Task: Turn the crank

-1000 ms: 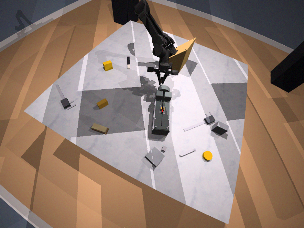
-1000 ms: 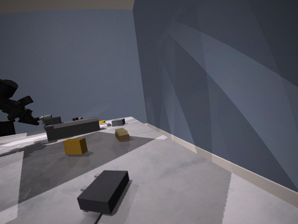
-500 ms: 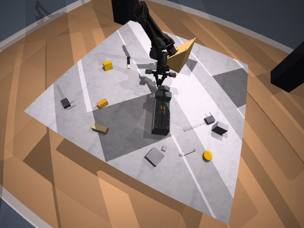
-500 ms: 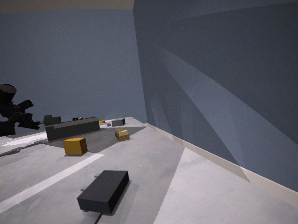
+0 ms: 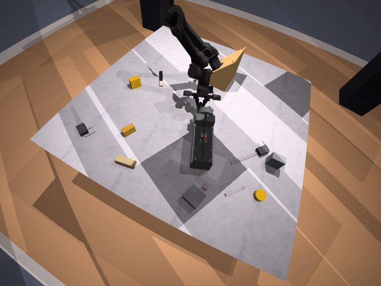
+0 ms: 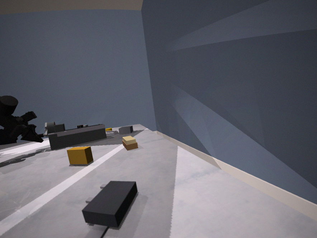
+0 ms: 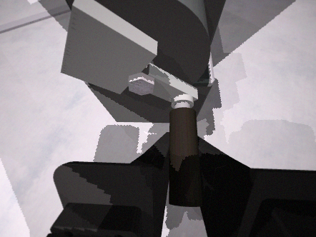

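Observation:
The machine [image 5: 201, 163] [image 6: 79, 139] is a long dark box with a slotted top and a round grey hub at its crank end. The small red pointer [image 5: 204, 138] shows in the slot beside the brass marks [image 5: 202, 135], apparently slightly toward the end away from the crank. It is too small to tell the exact offset. In the wrist view the crank arm [image 7: 169, 83] runs from a hex nut [image 7: 141, 86] to the brown handle [image 7: 183, 132]. My gripper [image 5: 200, 105] [image 7: 179, 138] is shut on that handle, with a finger on each side. The pointer is out of the wrist view.
A tall yellow wedge [image 5: 226, 73] stands close beside the arm. An orange block [image 5: 128, 130] [image 6: 77, 155], a tan block [image 5: 124, 160] [image 6: 129, 143] and a dark pronged block [image 5: 82, 129] [image 6: 110, 201] lie left. A grey block [image 5: 274, 161] and yellow disc [image 5: 260, 195] lie right.

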You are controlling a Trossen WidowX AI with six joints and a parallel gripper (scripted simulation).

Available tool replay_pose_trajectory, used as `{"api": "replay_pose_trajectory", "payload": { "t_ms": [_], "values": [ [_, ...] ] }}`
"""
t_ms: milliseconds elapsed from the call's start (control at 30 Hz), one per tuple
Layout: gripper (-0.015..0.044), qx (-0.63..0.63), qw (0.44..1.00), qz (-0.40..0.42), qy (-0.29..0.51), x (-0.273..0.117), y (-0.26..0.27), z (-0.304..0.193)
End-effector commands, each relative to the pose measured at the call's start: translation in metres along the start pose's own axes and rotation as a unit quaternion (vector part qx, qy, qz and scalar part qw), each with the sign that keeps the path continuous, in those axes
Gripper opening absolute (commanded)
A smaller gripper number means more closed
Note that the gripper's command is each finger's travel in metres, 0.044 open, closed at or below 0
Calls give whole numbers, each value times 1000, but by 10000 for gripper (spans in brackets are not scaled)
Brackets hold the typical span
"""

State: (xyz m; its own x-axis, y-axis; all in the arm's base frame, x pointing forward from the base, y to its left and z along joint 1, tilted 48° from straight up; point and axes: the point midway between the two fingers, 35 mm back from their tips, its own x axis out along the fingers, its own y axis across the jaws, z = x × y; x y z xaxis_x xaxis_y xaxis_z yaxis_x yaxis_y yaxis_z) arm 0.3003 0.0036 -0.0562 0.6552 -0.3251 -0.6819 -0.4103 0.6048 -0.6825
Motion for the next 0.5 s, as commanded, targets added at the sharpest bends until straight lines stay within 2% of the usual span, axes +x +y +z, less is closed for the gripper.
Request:
{"api": "replay_pose_trajectory", "payload": {
  "t_ms": [0,467],
  "values": [
    [0,0,1000,3,2,5,5,-5],
    [0,0,1000,3,2,9,25,-9]
  ]
}}
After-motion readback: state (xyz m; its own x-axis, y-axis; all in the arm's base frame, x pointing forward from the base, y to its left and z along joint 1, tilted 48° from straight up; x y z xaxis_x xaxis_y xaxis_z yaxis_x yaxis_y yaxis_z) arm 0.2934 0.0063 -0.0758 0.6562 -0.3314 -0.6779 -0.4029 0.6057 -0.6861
